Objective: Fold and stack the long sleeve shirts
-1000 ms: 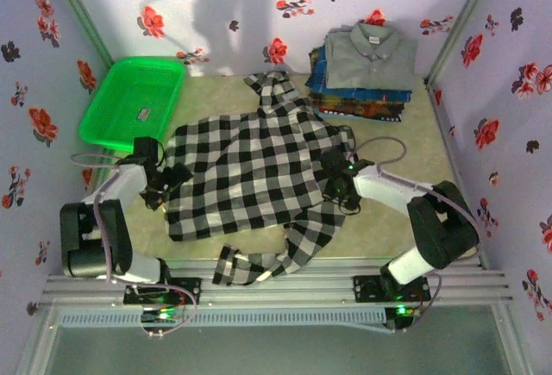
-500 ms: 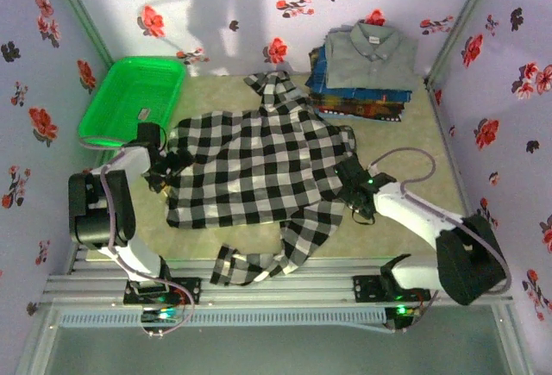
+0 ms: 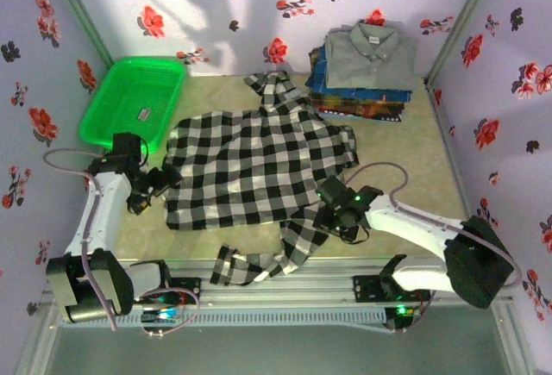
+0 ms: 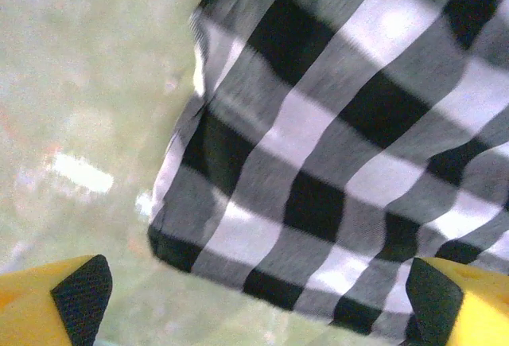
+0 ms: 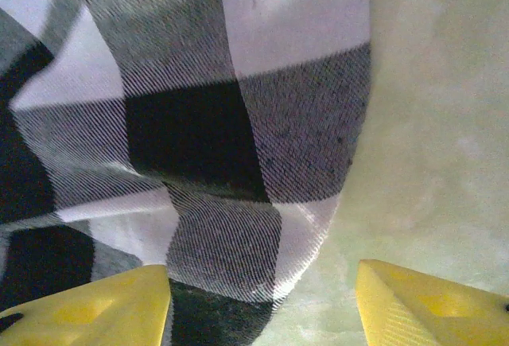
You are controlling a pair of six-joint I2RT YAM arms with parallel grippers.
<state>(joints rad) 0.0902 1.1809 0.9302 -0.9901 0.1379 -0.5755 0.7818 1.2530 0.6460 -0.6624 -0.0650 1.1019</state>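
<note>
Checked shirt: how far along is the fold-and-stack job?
Done: folded stack, grey shirt on top, far right. In hand: checked shirt lies spread unfolded; left gripper and right gripper open at its side edges, gripping nothing. Left: fold it, stack it.

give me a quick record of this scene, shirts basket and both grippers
checked shirt: spread flat in the middle, one sleeve bunched at the near side
shirt stack: far right corner, grey shirt on top
basket: green, far left
left gripper: jaws open, at the checked shirt's left edge
right gripper: jaws open, over the shirt's near right edge
</note>
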